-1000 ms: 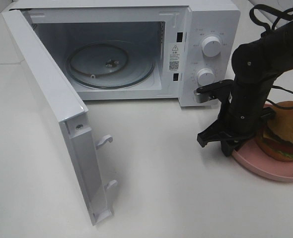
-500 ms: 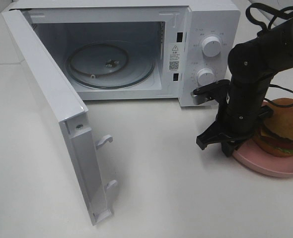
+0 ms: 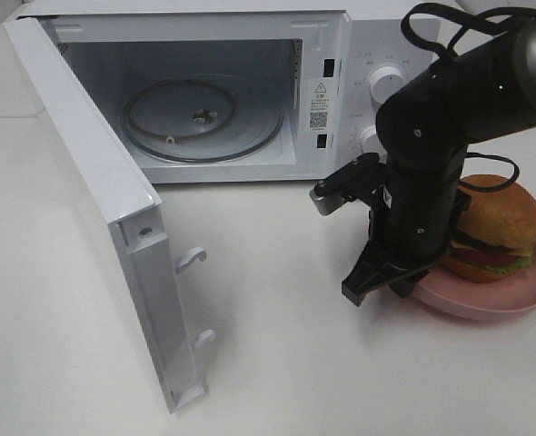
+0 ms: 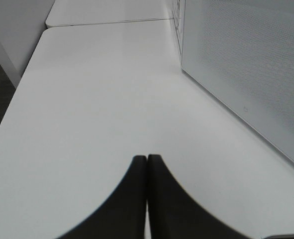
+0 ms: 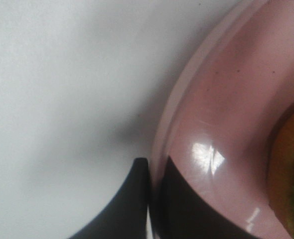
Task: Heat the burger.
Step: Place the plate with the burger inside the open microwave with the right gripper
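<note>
The burger (image 3: 493, 227), with a golden bun, cheese, tomato and lettuce, sits on a round pink plate (image 3: 486, 304) at the right of the table. My right gripper (image 3: 402, 287) is shut on the plate's left rim. In the right wrist view its fingertips (image 5: 150, 199) pinch the plate's pink rim (image 5: 226, 124), and the burger's edge (image 5: 289, 164) shows beyond. My left gripper (image 4: 147, 199) is shut and empty over bare table. It does not show in the high view.
The white microwave (image 3: 377, 54) stands at the back with its door (image 3: 95, 209) swung open to the front left. Its glass turntable (image 3: 200, 118) is bare. The door's mesh panel (image 4: 246, 64) stands beside my left gripper.
My right arm has moved left and nearer the microwave's front, bringing the pink plate and the burger with it. The left gripper's motion cannot be judged.
</note>
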### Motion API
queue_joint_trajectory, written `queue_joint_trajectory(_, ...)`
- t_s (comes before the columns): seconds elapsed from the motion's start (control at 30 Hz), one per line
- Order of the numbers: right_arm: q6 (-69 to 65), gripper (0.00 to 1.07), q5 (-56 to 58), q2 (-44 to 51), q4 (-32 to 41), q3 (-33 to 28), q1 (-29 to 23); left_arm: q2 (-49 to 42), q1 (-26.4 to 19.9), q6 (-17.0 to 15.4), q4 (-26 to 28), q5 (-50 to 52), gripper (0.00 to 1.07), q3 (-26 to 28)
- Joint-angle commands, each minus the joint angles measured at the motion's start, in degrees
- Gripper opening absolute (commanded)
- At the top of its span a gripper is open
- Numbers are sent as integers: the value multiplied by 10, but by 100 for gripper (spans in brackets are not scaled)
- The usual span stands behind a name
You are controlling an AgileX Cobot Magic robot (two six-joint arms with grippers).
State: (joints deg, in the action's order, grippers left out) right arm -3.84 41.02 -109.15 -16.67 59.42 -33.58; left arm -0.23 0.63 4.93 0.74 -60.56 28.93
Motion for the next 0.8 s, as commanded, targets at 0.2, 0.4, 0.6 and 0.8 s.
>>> queue_joint_trajectory(0.2,-9,0,-14,57,-46,-65,-33,-11,2,-1,2,9,0,-1)
queue_joint_trajectory(0.4,-29,0,-39,99,-110,-117,-83,-11,2,-1,2,9,0,-1)
queue_joint_trajectory(0.6,-45,0,-44,123,-156,-146,-125,-11,2,-1,2,9,0,-1)
queue_joint_trajectory(0.8,-31,0,-52,135,-172,-165,-158,-11,2,-1,2,9,0,-1)
